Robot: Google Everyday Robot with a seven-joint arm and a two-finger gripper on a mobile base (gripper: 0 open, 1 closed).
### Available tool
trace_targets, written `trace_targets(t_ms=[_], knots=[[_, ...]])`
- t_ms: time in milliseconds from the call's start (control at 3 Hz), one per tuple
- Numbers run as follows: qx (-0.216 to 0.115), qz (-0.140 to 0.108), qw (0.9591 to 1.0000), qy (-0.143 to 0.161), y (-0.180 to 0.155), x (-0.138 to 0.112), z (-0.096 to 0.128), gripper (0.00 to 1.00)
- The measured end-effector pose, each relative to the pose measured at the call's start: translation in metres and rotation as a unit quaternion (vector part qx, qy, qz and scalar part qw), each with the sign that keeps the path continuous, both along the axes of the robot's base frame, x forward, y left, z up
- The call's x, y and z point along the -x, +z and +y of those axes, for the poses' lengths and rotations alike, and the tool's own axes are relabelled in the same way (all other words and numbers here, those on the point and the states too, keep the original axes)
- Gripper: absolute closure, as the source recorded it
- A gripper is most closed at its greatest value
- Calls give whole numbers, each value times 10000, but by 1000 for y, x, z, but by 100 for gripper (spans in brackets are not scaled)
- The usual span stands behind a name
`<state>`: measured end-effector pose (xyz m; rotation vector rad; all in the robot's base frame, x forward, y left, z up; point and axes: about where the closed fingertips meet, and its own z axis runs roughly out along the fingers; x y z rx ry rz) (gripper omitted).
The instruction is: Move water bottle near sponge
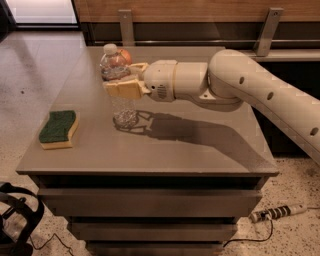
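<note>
Camera view: gripper [124, 78] tight around clear ribbed water bottle [113, 64]; wavy-edged sponge [59, 128] apart.

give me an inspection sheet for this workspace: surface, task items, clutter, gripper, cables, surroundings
surface: grey table top over drawers.
job's things: water bottle toward the back left of the table, leaning slightly; sponge lies flat near the left edge, well apart from the bottle.
clutter: orange round object just behind the bottle, mostly hidden.
grippers: gripper reaches in from the right, fingers closed on the bottle's upper body.
cables: power strip with its cord on the floor at right; black looped strap on the floor at lower left.
surroundings: speckled floor, wood wall panel with metal brackets behind the table.
</note>
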<state>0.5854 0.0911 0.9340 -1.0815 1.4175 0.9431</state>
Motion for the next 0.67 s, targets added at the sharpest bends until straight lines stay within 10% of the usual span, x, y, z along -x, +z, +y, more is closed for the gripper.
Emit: trace_targets(t_ms=[667], knots=[[-113, 9, 9999, 103, -13, 17, 24, 100]])
